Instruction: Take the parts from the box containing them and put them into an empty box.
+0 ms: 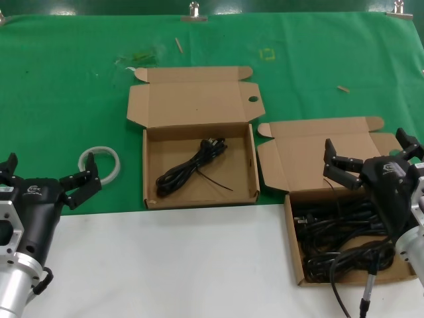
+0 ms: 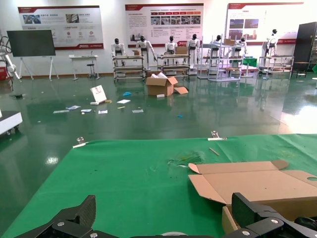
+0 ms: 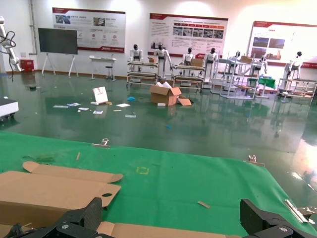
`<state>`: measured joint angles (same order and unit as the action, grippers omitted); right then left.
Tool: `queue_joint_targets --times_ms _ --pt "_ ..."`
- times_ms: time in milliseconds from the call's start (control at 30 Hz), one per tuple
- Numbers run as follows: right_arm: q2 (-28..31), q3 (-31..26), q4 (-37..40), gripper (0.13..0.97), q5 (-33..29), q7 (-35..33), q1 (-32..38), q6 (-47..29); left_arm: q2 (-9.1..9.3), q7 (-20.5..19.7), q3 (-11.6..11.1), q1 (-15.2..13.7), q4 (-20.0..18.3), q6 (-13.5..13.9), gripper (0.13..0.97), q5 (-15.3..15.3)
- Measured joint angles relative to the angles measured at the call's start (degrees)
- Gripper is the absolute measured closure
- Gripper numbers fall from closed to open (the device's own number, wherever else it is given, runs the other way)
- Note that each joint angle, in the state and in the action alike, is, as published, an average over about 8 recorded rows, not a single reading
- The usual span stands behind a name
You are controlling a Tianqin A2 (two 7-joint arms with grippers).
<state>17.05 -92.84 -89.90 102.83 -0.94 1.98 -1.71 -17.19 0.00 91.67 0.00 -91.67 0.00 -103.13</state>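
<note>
- 2 brown boxes sit open on the table, lids folded back.
- Centre box [image 1: 152, 199], mid-frame: holds 1 black cord [image 1: 191, 167], lying diagonally across its floor.
- Right box [image 1: 289, 222], lower right of the frame: packed with a tangle of cords [image 1: 334, 228].
- Right gripper [image 1: 368, 152] hangs over the right box's rear edge, fingers spread wide, holding nothing.
- Left gripper [image 1: 50, 173], lower left of the frame, is off both boxes, fingers wide apart and empty.
- A whitish ring [image 1: 99, 163] lies just beside the left gripper, left of the centre box.
</note>
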Motion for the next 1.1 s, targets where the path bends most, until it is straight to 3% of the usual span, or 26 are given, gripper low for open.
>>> queue_joint_targets --times_ms 1100 --pt "0.0 0.0 0.0 0.129 0.0 0.0 0.0 0.0 0.0 0.0 0.0 0.0 0.0 0.0 0.132 0.0"
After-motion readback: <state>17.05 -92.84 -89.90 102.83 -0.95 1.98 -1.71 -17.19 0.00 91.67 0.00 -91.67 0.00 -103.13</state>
